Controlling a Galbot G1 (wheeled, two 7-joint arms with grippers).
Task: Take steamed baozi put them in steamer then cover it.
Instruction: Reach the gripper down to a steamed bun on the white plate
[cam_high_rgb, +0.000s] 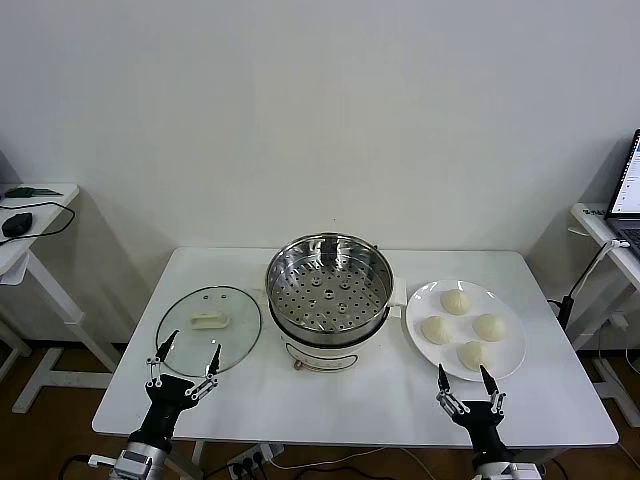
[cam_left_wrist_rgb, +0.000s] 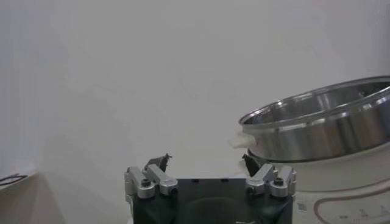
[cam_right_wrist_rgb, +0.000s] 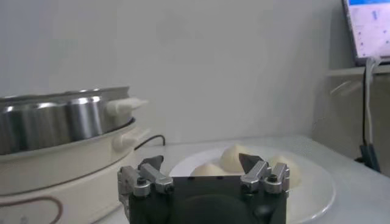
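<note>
Nothing loaded yet: four buns (cam_high_rgb: 463, 327) sit on the plate (cam_high_rgb: 512, 365), right of the open steamer (cam_high_rgb: 329, 290); lid (cam_high_rgb: 208, 330) lies left. Right gripper (cam_high_rgb: 463, 378) and left gripper (cam_high_rgb: 186, 350) both spread, empty. Best start: right gripper straddles the nearest bun, squeezing gently.

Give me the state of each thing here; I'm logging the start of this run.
steamer: uncovered, perforated tray empty.
cover: off, lying flat on the table left of the steamer.
steamed baozi: all four on the white plate.
left gripper: open, by the cover's near edge, holding nothing.
right gripper: open, near the plate, holding nothing.
</note>
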